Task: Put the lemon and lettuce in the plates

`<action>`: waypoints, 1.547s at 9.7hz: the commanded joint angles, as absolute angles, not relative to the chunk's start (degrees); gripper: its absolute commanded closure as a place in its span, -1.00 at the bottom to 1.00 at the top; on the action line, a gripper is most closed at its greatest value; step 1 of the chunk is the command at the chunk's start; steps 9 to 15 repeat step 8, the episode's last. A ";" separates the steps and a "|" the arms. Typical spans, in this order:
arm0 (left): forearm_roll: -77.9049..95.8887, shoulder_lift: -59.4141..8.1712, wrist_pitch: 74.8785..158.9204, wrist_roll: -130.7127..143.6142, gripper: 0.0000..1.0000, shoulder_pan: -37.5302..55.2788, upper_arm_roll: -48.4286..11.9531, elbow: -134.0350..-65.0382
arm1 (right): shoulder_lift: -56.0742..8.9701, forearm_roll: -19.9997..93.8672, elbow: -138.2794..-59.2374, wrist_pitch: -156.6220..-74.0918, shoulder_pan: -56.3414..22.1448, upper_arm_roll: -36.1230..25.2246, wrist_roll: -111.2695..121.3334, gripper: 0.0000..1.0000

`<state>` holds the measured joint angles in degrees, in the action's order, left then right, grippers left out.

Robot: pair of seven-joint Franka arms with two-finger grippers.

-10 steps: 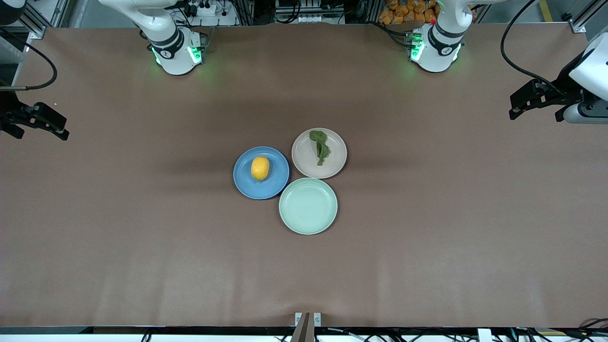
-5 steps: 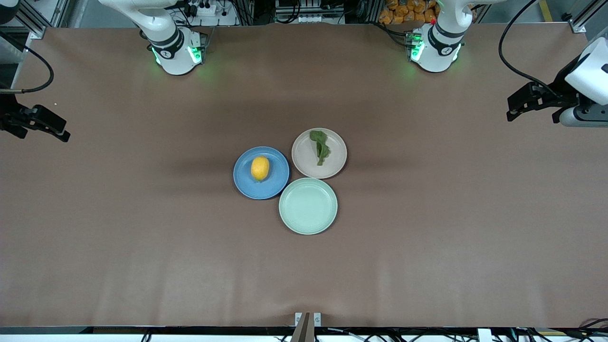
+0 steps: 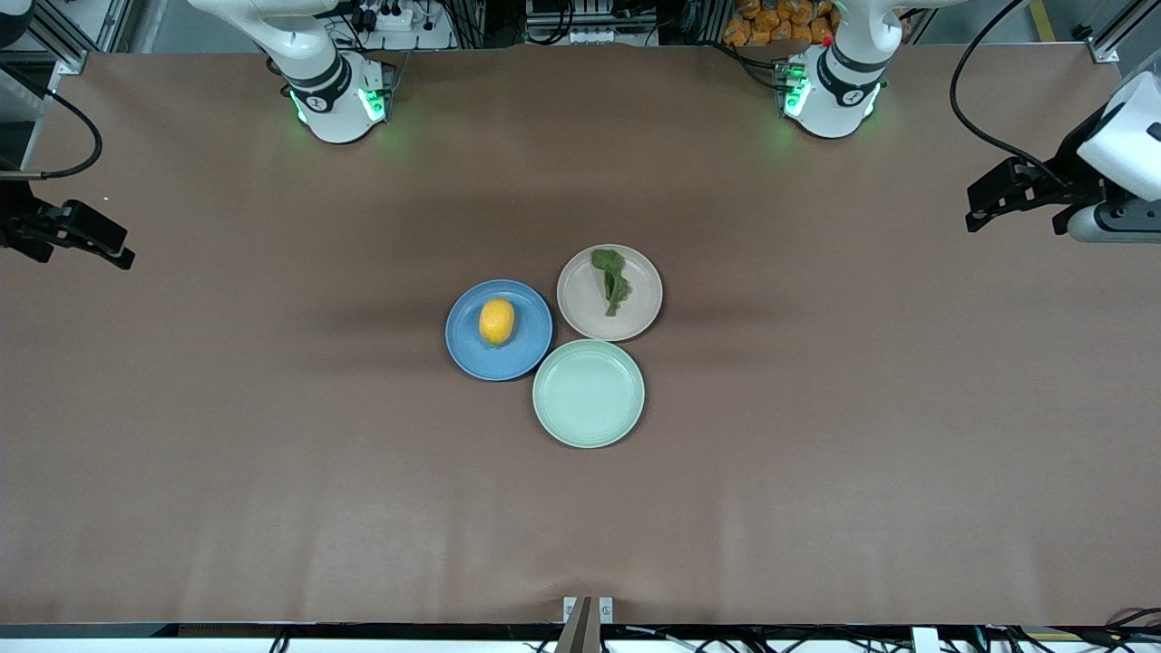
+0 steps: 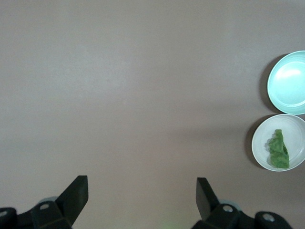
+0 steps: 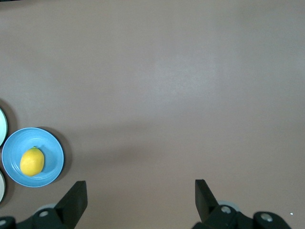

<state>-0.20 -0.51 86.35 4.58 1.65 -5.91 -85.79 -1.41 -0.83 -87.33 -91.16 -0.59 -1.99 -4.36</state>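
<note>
Nothing on the table has shifted over the past second; only the left gripper [image 3: 984, 201] has edged slightly inward from its end of the table. Lemon [image 3: 496, 321] sits in the blue plate [image 3: 535, 349], lettuce [image 3: 612, 279] in the beige plate [image 3: 639, 313], a mint-green plate [image 3: 626, 422] bare beside them and nearest the camera. Both arms wait, the right gripper [image 3: 107, 247] over the table's other end, jaws wide and holding nothing. Placing looks finished; no further move seems called for.
</note>
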 commanded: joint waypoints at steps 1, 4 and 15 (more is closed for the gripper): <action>0.35 -0.26 85.52 6.06 -1.00 1.58 -6.15 -85.43 | -2.29 -0.53 -85.34 -89.22 -0.53 -2.11 -5.01 -1.00; 0.35 -0.26 85.52 6.06 -1.00 1.23 -5.71 -85.43 | -2.29 -0.35 -85.34 -87.90 -0.44 -2.11 -5.01 -1.00; 0.35 -0.26 85.52 5.98 -1.00 1.32 -5.71 -85.43 | -2.29 -0.18 -84.99 -87.01 -0.44 -2.11 -5.01 -1.00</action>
